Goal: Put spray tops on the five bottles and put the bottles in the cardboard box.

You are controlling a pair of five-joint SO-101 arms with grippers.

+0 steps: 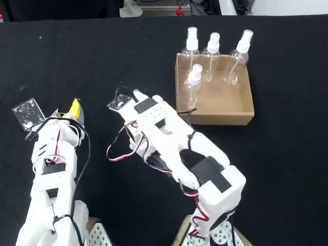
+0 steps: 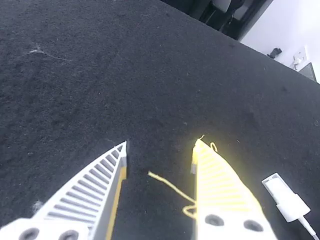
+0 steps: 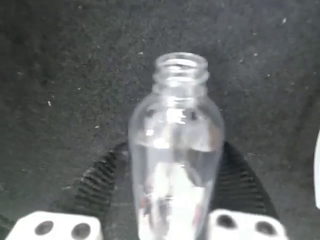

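A clear bottle (image 3: 175, 100) with an open neck and no spray top lies between the black fingers (image 3: 102, 175) of my right gripper (image 3: 174, 147), which is closing on its body. In the high view that gripper (image 1: 124, 101) sits left of the cardboard box (image 1: 215, 119). Several bottles with white spray tops (image 1: 192, 37) stand inside the box. My left gripper (image 2: 160, 145) is open above bare black cloth, with one white and one yellow finger. A loose white spray top (image 2: 286, 199) with its tube lies on the cloth beside the yellow finger (image 2: 220, 190).
The table is covered by a black cloth (image 1: 77, 51). My left arm (image 1: 51, 164) stands at the near left, my right arm (image 1: 195, 164) near the middle, with its cables hanging between them. Open cloth lies left of and behind the box.
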